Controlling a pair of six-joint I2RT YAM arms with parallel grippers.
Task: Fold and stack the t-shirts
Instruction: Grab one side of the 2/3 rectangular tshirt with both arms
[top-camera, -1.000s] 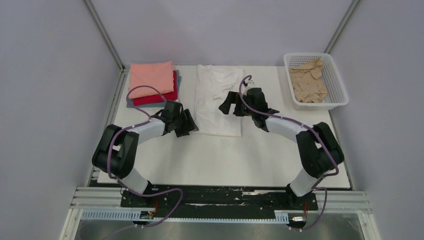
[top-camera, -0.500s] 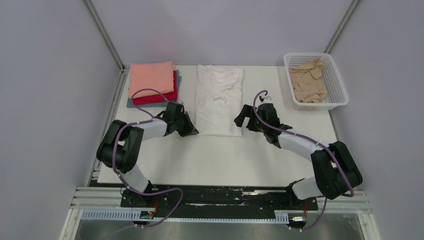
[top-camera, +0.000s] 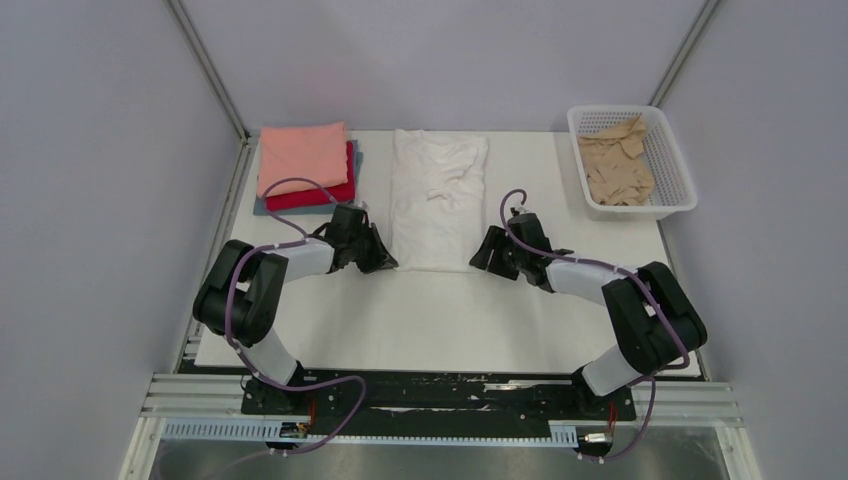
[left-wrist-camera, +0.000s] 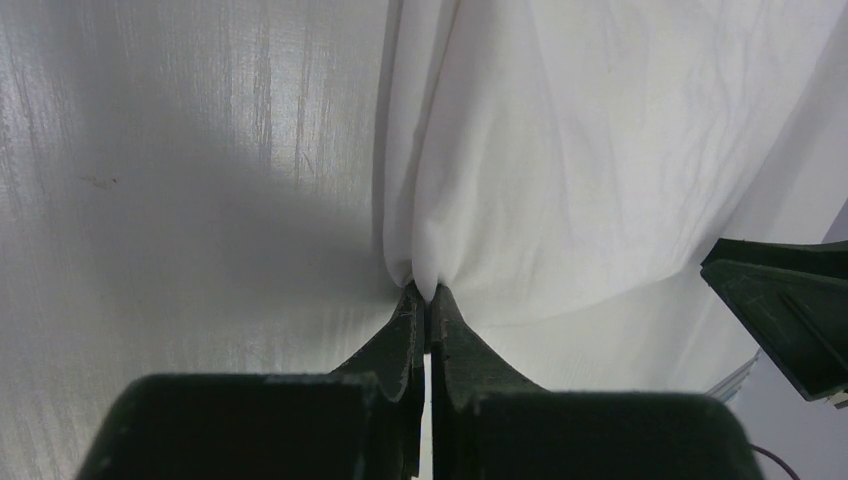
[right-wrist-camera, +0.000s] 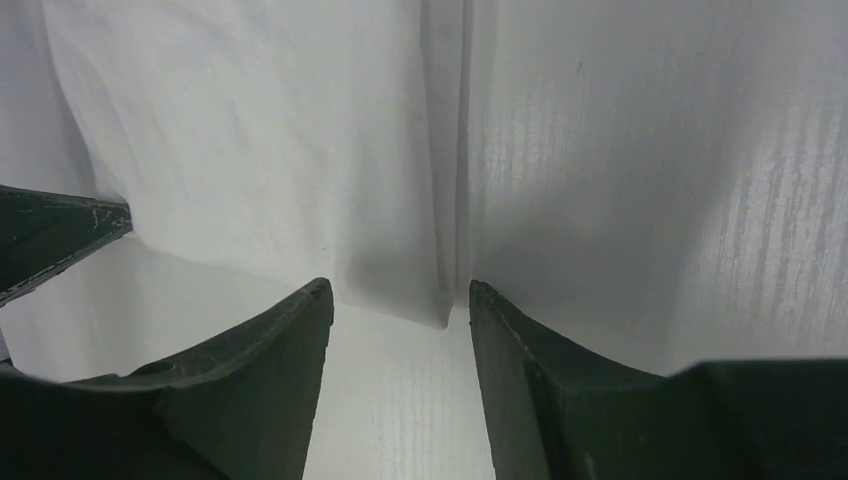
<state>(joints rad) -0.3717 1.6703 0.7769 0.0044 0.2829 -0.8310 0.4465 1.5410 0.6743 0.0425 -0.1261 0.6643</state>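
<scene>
Nearest my bases, the table (top-camera: 450, 330) is showing as a plain white sheet. Just beyond that strip, I am working at the near edge of the white shirt (top-camera: 438, 195), which is lying flat as a long narrow shape running away from me down the middle of the table.

My left gripper (top-camera: 386, 262) is sitting at the shirt's near left corner. In the left wrist view its jaws are pressing together with a small peak of white cloth caught between the tips, so I am pinching the shirt there, and creases are fanning out from the pinch.

My right gripper (top-camera: 480, 258) is sitting at the near right corner. In the right wrist view its fingers (right-wrist-camera: 290, 340) are standing apart, low over the table, with the shirt's corner lying in the gap between them. I am not gripping anything on that side.

Farther off, at the far left corner, a folded stack is resting beside the white shirt: a pink shirt (top-camera: 302, 155) on top, a red shirt (top-camera: 320, 193) under it, and a grey-blue shirt (top-camera: 259, 208) peeking out at the bottom. At the far right, a tan shirt (top-camera: 615, 168) is lying crumpled inside a white basket (top-camera: 640, 211).
</scene>
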